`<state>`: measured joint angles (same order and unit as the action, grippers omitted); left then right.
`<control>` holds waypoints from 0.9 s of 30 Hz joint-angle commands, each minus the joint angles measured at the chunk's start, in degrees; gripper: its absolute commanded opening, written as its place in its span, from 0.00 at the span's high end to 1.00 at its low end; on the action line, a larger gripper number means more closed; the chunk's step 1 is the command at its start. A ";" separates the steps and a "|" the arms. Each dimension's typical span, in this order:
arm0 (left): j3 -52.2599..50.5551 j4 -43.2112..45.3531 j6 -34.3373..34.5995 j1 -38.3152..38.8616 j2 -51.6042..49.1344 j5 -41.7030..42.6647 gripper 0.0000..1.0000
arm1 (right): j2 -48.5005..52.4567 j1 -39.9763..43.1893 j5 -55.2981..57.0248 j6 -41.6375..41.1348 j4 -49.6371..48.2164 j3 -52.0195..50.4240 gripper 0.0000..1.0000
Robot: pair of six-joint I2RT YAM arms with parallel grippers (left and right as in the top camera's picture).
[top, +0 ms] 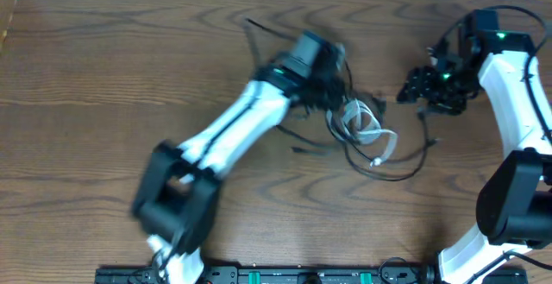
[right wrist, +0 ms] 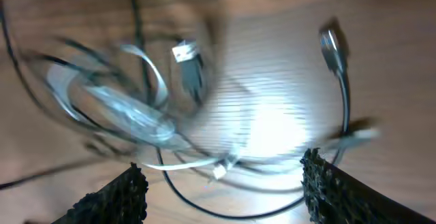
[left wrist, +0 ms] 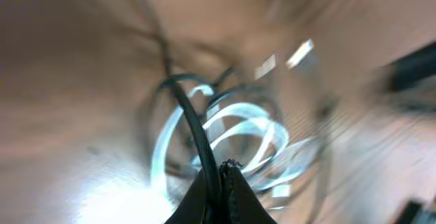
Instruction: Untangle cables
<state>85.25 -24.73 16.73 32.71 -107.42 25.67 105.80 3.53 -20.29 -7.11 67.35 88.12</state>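
Left gripper (left wrist: 224, 178) sits lowest in its wrist view. Its jaws are pressed together, pinching a black cable (left wrist: 194, 125) that rises from the tips and bends up and to the left. The frame is heavily blurred.

The white cable (left wrist: 238, 129) is taken as the landmark. It lies in several loose overlapping loops directly behind the pinched strand, on the wooden table (top: 103, 77). From overhead, the coil is right of the table's middle, and the left gripper is just above and left of it, at the coil's edge.

Right gripper (right wrist: 225, 193) has its jaws spread wide, with nothing gripped between the two dark pads. Overhead it stands to the right of the white coil, apart from it.

A second black cable (right wrist: 344, 115) lies to the right of the white coil in the right wrist view. Its metal plug (right wrist: 332, 47) points away from the camera, and the cord curves down between the pads. A white plug (right wrist: 182, 50) lies at the coil's right edge.

Overhead, a black loop passes below and to the right of the white coil. Which black cable it belongs to cannot be told. Thin black strands also run beyond the coil's upper left.
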 commanded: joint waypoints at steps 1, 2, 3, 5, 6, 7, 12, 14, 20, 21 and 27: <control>1.95 0.72 -0.11 -0.72 8.24 0.50 0.92 | -0.42 -3.80 -5.07 2.75 -1.55 0.68 0.29; 1.95 0.74 -0.11 -0.72 9.49 0.52 0.93 | -0.42 -4.85 -5.44 2.73 -2.29 0.68 0.29; 1.95 0.70 -0.11 -0.70 10.56 0.76 0.92 | -0.42 -5.84 -5.62 2.69 -3.15 0.68 0.29; 1.95 0.63 -0.09 -0.66 12.22 0.92 0.93 | -0.42 -7.65 -6.60 1.64 -5.16 0.68 0.29; 1.95 0.63 -0.09 -0.66 12.98 0.92 0.92 | -0.42 -8.28 -7.28 0.85 -6.14 0.68 0.30; 1.95 0.63 -0.09 -0.66 13.55 0.90 0.92 | -0.42 -8.83 -7.89 -0.20 -7.15 0.68 0.30; 1.95 0.94 -0.09 -0.68 14.99 0.87 0.92 | -0.42 -9.70 -14.51 -2.27 -12.17 0.68 0.31; 1.95 1.31 -0.11 -0.72 15.06 0.68 0.92 | -0.42 -9.68 -17.90 -2.25 -13.68 0.68 0.32; 1.95 2.32 1.99 -1.90 15.06 0.72 0.92 | -0.39 -10.51 -18.62 -2.23 -15.34 0.68 0.31; 1.95 2.64 2.60 -2.08 15.06 0.74 0.92 | -0.22 -11.06 -17.55 -2.25 -15.56 0.68 0.31; 1.99 3.98 4.20 -2.16 15.47 5.14 0.93 | 1.36 -14.47 -13.86 -2.27 -19.58 0.68 0.34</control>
<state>86.74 -21.63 19.75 30.68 -93.32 26.92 105.91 -9.08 -35.11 -8.95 48.86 88.12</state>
